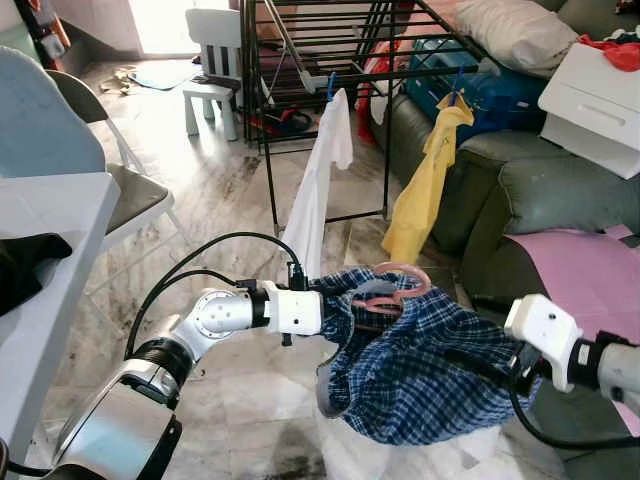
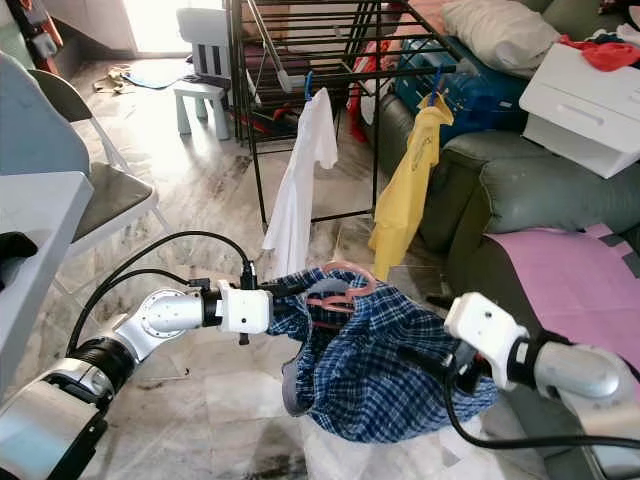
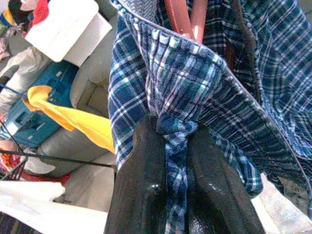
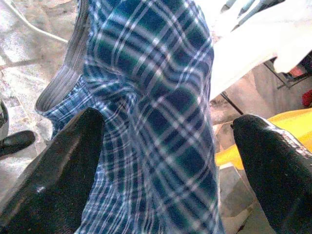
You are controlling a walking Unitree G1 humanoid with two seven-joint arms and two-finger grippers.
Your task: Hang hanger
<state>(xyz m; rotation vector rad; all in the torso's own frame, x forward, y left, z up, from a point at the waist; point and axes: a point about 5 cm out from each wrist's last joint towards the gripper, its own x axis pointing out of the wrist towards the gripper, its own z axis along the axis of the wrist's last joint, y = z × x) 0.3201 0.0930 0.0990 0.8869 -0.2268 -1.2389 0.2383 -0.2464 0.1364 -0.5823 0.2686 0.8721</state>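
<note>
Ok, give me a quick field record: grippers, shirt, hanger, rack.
left gripper: shut on the plaid shirt, pinching a bunched fold
right gripper: open, fingers either side of the shirt fabric
hanger: pink, inside the shirt's top, held up off the floor
drying rack: ahead, white shirt and yellow shirt hanging on it

Left pincer (image 3: 176,146) clamped on plaid shirt (image 3: 195,83)

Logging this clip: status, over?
Left gripper shut on plaid shirt. Right gripper open around it. Pink hanger inside shirt. Drying rack ahead.
</note>
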